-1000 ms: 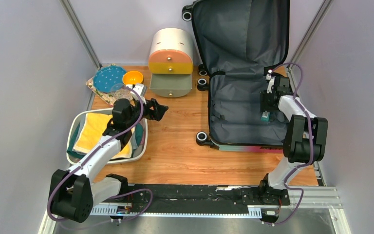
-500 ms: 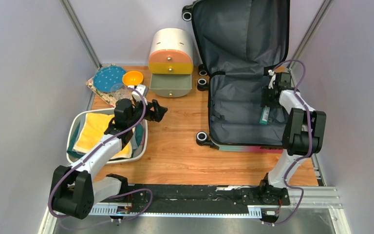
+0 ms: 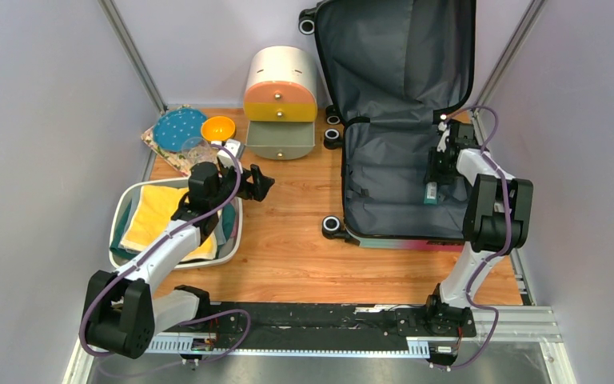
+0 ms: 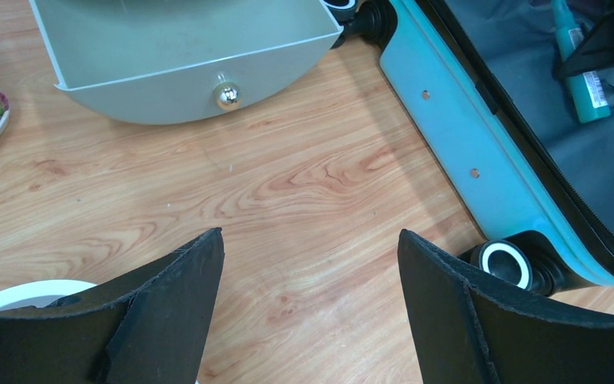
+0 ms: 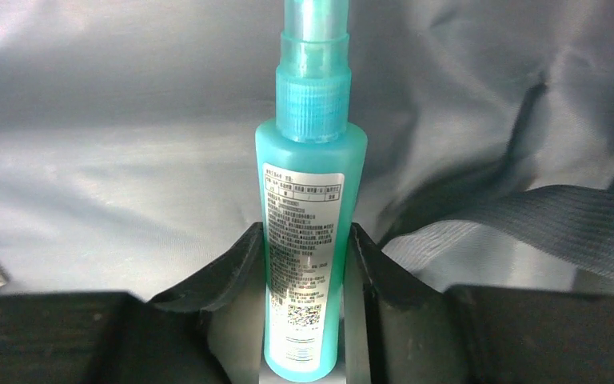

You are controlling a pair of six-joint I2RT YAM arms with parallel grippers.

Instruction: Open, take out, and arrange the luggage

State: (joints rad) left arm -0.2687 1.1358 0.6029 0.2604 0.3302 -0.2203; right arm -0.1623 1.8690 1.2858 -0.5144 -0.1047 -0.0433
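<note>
I find the luggage lying open at the right of the table. Inside it, my right fingers pinch the teal spray bottle low on its body. The smooth plastic may slip or swing when lifted. My left fingers stand apart, holding nothing.

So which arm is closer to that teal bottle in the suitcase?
Right. The right gripper clasps the teal bottle inside the luggage; the left gripper hangs open over the table beside the basin.
</note>
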